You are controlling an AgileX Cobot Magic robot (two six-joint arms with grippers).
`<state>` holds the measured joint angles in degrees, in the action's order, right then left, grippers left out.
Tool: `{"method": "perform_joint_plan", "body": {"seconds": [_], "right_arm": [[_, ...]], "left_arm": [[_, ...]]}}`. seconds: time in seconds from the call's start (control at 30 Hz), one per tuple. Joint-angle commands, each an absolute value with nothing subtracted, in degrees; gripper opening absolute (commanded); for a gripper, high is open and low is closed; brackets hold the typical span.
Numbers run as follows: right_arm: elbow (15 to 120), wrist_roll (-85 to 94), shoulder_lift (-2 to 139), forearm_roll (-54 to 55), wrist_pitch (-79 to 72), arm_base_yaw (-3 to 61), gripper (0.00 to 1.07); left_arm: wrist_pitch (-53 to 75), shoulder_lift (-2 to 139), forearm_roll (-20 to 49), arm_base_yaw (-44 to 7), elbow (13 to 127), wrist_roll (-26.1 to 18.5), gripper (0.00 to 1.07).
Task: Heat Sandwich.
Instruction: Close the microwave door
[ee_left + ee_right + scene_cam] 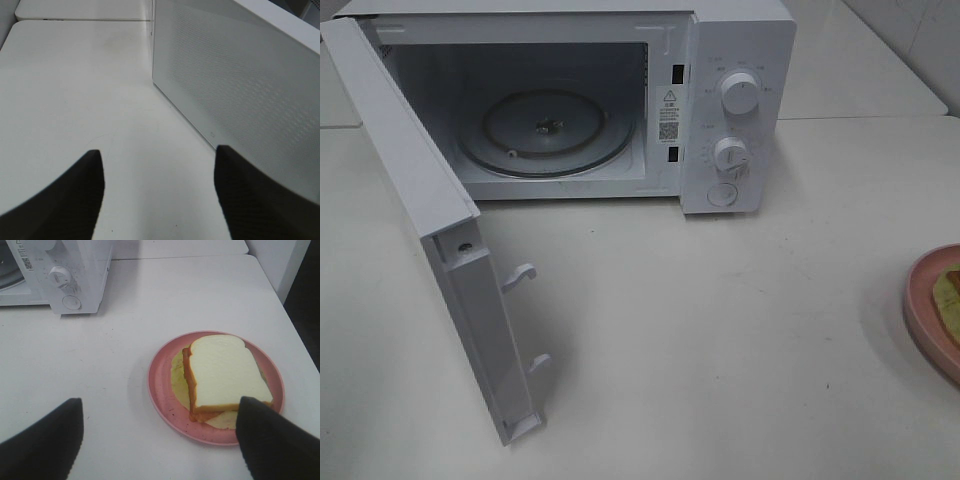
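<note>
Right wrist view: white-bread sandwich (227,375) on round pink plate (162,390), untouched (white microwave (735,110) door open); both grippers spread, empty; plate pickup apparently next.

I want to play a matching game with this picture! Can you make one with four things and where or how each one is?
Things:
1. sandwich
2. plate
3. microwave door
4. glass tray

States or places:
A. swung wide open
B. inside the microwave
C. pink, on the table
D. lying on the plate

Pairs: 1-D, 2-C, 3-A, 4-B
</note>
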<state>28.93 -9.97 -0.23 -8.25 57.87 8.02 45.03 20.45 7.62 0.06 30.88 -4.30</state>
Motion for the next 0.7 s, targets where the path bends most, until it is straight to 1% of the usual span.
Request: {"method": "perform_joint_plan", "body": {"seconds": [0.03,0.13,0.17,0.2,0.27,0.3,0.33,0.4,0.43,0.47,0.53,0.57,0.63,0.67,0.7], "right_arm": [[28.8,-9.2,-1.8,-8.1,57.2,7.6,0.76],[28.8,-9.2,-1.8,-8.1,57.2,7.6,0.76],[28.8,-9.2,-1.8,-8.1,57.2,7.6,0.76],[28.8,-9.2,-1.8,-8.1,57.2,7.6,0.76],[28.8,-9.2,-1.8,-8.1,57.2,7.6,0.76],[28.8,-9.2,-1.8,-8.1,57.2,7.6,0.76],[28.8,-9.2,-1.8,-8.1,57.2,7.6,0.76],[28.8,-9.2,-1.8,-8.1,57.2,7.6,0.76],[28.8,-9.2,-1.8,-8.1,57.2,7.6,0.76],[28.8,-9.2,-1.8,-8.1,57.2,7.6,0.76],[28.8,-9.2,-1.8,-8.1,57.2,7.6,0.76],[28.8,-9.2,-1.8,-8.1,57.2,7.6,0.76],[28.8,-9.2,-1.8,-8.1,57.2,7.6,0.76],[28.8,-9.2,-1.8,-8.1,57.2,7.6,0.76],[28.8,-9.2,-1.8,-8.1,57.2,7.6,0.76]], "left_arm": [[38.4,27.9,8.1,0.0,31.2,-4.0,0.35],[34.7,32.5,8.2,0.0,31.1,-4.0,0.12],[34.7,32.5,8.2,0.0,31.1,-4.0,0.12],[30.5,35.3,8.2,0.0,30.4,-4.7,0.0],[25.2,37.7,8.2,0.0,29.3,-6.0,0.0],[25.2,37.7,8.2,0.0,29.3,-6.0,0.0],[20.1,39.6,8.2,0.0,28.1,-7.8,0.0],[14.6,41.4,8.4,0.0,26.6,-9.6,0.0],[7.9,43.5,8.6,0.0,25.0,-10.3,0.0],[7.9,43.5,8.6,0.0,25.0,-10.3,0.0],[2.1,45.6,8.5,0.0,23.5,-10.7,0.0],[-3.0,47.6,8.3,0.0,22.2,-10.7,0.0],[-5.4,48.5,8.3,0.0,21.7,-10.7,0.0],[-8.3,49.7,8.1,0.0,21.1,-10.7,0.0],[-13.8,52.1,7.9,0.0,19.7,-10.6,0.0]]}}
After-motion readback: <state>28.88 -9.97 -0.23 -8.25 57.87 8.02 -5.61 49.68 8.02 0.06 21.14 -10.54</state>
